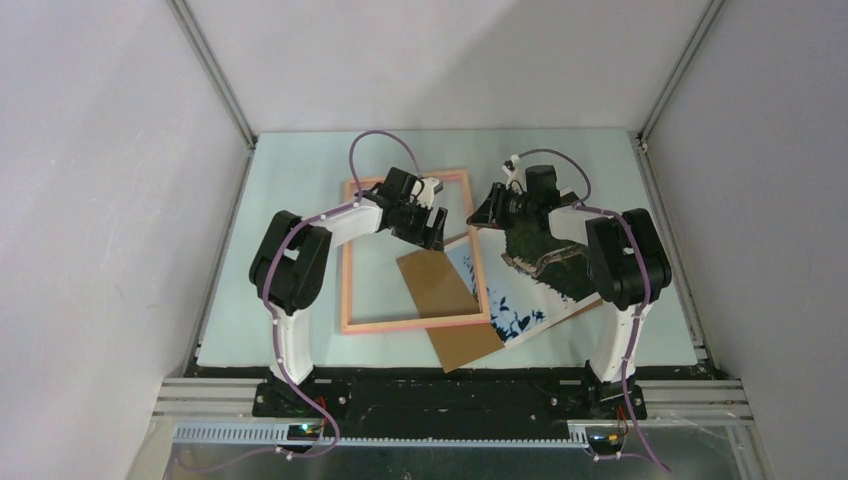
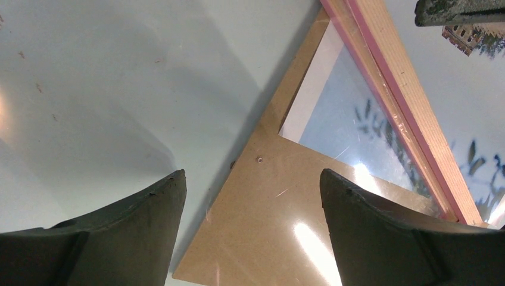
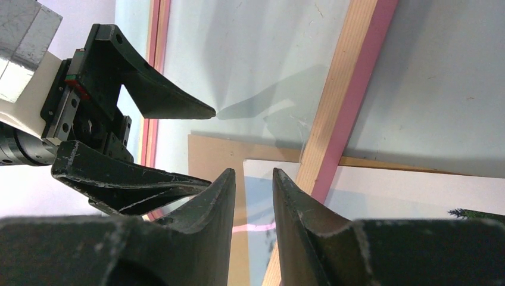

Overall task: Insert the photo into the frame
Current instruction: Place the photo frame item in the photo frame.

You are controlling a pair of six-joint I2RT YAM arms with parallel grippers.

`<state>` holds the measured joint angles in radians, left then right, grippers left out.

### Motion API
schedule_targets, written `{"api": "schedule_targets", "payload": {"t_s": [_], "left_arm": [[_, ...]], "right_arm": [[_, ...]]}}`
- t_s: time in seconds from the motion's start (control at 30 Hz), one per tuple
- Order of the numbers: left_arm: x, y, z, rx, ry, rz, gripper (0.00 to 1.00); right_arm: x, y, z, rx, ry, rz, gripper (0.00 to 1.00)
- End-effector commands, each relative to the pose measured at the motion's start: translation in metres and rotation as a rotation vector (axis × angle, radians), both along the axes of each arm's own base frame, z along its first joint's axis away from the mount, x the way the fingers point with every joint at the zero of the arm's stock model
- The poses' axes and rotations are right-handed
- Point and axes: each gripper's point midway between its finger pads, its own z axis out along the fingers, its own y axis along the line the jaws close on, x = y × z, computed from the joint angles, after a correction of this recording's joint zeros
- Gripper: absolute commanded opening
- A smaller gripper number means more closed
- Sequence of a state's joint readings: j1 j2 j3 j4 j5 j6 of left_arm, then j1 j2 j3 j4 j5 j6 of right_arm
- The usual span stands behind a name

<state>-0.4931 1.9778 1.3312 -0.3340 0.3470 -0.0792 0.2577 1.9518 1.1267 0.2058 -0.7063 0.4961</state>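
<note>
The salmon-pink frame [image 1: 352, 250] lies flat in the middle of the table. The photo [image 1: 520, 300] lies skewed to its right, with one corner under the frame's right rail. My left gripper [image 1: 435, 228] hovers open over the pane; in the left wrist view [image 2: 253, 173] the jaws stand wide apart and empty above the brown backing board [image 2: 268, 220], with the photo [image 2: 351, 131] and the frame rail [image 2: 411, 119] to the right. My right gripper [image 1: 483, 213] hangs over the right rail [image 3: 345, 101]; its jaws [image 3: 255, 171] stand a narrow gap apart with nothing between them.
The brown backing board [image 1: 447, 300] lies skewed under the frame's lower right corner and sticks out toward the near edge. My two grippers are close together, and the left gripper's fingers [image 3: 172, 104] show in the right wrist view. The enclosure walls stand on three sides.
</note>
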Motion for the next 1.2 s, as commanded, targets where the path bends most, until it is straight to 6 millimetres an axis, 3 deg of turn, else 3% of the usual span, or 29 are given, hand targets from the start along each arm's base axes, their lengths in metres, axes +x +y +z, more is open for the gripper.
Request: {"api": "schedule_targets", "payload": {"t_s": [0.0,0.27,0.5,0.77,1.17], "left_arm": [[-0.008,0.001,0.003,-0.002,0.015,-0.003,0.89],[0.000,0.002,0.039,-0.018,-0.087,-0.003,0.96],[0.008,0.023,0.074,0.041,-0.240,-0.002,1.00],[0.011,0.080,0.094,0.107,-0.304,0.095,1.00],[-0.002,0.190,0.075,0.185,-0.181,0.347,1.00]], "right_arm": [[0.012,-0.002,0.034,-0.006,-0.121,-0.005,0.34],[0.020,-0.013,0.043,-0.106,-0.224,-0.034,0.40],[0.026,-0.023,0.036,-0.245,-0.272,-0.033,0.51],[0.014,-0.017,0.020,-0.298,-0.247,0.014,0.52],[-0.012,-0.003,-0.005,-0.371,-0.176,0.076,0.47]]}}
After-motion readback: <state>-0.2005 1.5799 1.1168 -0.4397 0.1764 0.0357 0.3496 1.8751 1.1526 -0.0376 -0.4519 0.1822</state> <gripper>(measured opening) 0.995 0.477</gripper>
